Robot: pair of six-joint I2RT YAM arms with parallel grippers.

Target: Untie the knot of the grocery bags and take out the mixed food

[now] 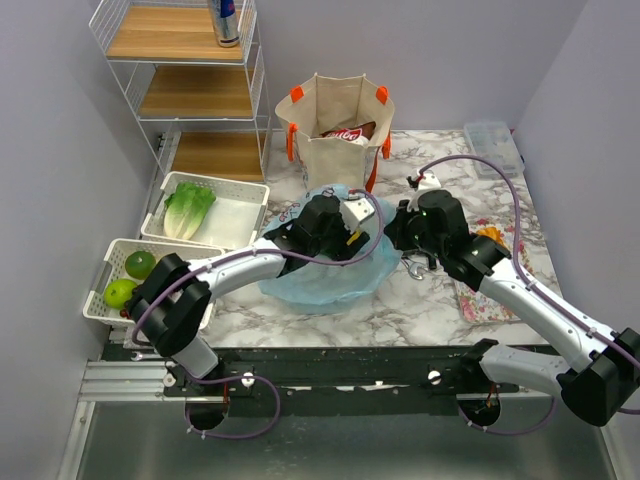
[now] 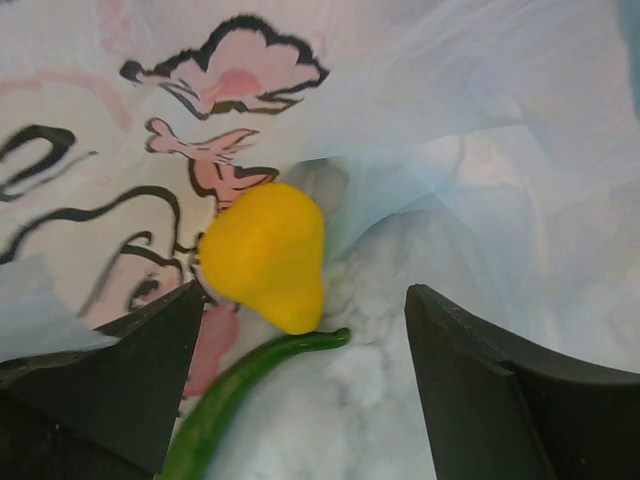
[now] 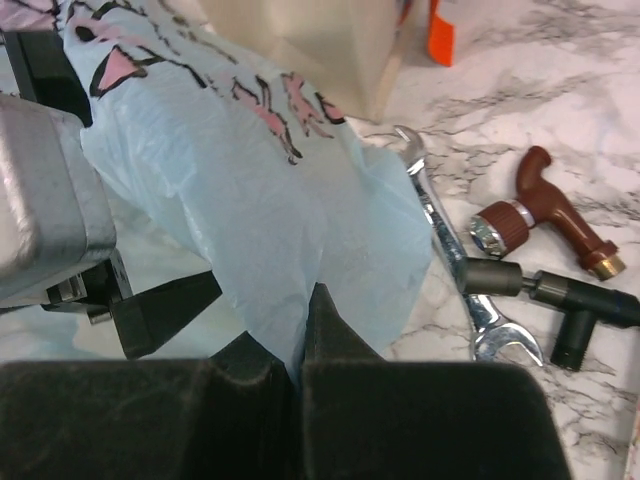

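Reaching into the blue bag with open fingers around one fruit

Two grocery bags sit on the marble table [image 1: 420, 300]. The light-blue plastic bag [image 1: 330, 285] is slumped around both grippers, and the canvas tote [image 1: 335, 150] stands just beyond them.

The left gripper [image 2: 302, 315] is inside the plastic bag with its jaws spread wide, gripping nothing. One yellow fruit [image 2: 265, 255] lies just ahead of its fingertips. One green chili pepper [image 2: 240, 385] curves between the fingers, beneath that fruit's tip.

The right gripper [image 3: 300, 345] is closed, pinching a fold of the plastic bag's film. To its right lie three metal tools: a wrench [image 3: 440, 225], a brown-handled tool [image 3: 550, 205] and a black tool [image 3: 575, 305].

In the tote, one red snack packet [image 1: 345, 133] shows at the top. Left of the left arm, one white basket [image 1: 215, 178] holds one lettuce [image 1: 187, 208]. A second basket [image 1: 120, 243] holds two green fruits [image 1: 140, 264]. One drink can [image 1: 226, 20] stands on the top board of the wire shelf [image 1: 175, 30].
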